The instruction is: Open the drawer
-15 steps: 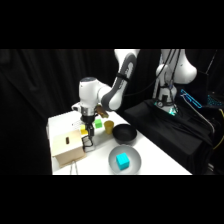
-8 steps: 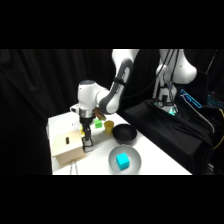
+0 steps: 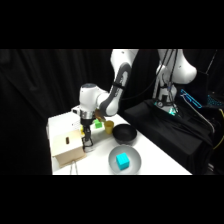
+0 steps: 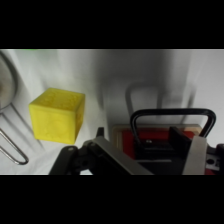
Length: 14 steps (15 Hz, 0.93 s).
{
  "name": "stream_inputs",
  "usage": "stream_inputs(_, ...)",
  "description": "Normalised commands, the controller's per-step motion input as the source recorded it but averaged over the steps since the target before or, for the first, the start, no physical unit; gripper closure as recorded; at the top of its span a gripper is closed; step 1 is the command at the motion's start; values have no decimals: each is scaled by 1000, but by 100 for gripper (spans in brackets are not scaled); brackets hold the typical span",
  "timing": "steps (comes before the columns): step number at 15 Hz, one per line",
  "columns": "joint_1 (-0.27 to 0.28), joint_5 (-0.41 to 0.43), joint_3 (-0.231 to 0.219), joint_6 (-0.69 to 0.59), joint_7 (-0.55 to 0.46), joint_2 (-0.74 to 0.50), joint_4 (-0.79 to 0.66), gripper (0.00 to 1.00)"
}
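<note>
A white robot arm's black two-finger gripper [image 3: 88, 145] hangs at the front of a small light tan wooden drawer [image 3: 67, 147] near the white table's [image 3: 160, 162] left front corner. Its fingers are wide open around the drawer's black loop handle [image 4: 170, 117], beside a yellow cube [image 4: 56, 115].

I see a pale tan drawer [image 3: 67, 146] with black loop handle [image 4: 170, 120], a yellow cube [image 4: 56, 115], a cyan cube [image 3: 122, 160], and a white bench [image 3: 160, 162].
</note>
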Motion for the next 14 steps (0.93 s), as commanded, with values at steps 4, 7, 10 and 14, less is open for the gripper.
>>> stream_inputs(4, -109, 133, 115, 239, -48, 75, 22, 0)
stream_inputs(7, -87, 103, 81, 224, -54, 87, 3, 0)
stream_inputs(10, -85, 93, 79, 209, -60, 88, 13, 0)
stream_inputs(14, -60, 74, 73, 164, -61, 46, 6, 0)
